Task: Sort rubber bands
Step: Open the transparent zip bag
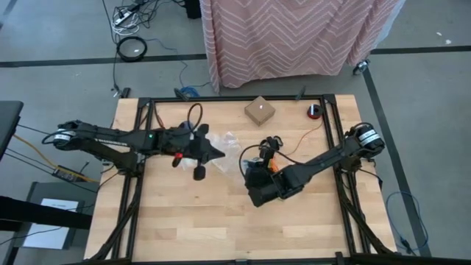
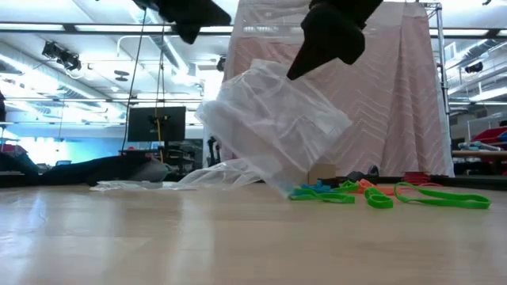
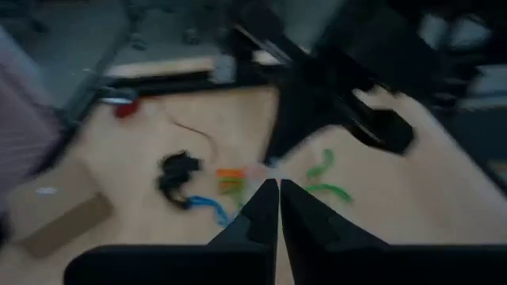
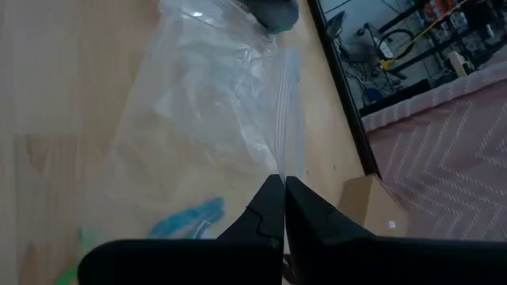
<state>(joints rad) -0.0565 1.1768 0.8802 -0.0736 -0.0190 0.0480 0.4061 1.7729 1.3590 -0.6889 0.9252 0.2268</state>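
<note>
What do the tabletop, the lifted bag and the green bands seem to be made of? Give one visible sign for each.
Tabletop: pale wood, matte; plank joints and grain show.
Bag: thin clear plastic film, glossy; it crumples and shows the curtain through it.
Green bands: probably rubber; flat, floppy loops lying limp.

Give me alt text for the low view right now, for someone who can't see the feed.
A clear plastic zip bag hangs tilted above the wooden table, pinched at its upper corner by the right gripper coming down from above. Green, blue and orange rubber bands lie loose on the table beside and behind it, with more clear plastic lying flat farther back.
</note>
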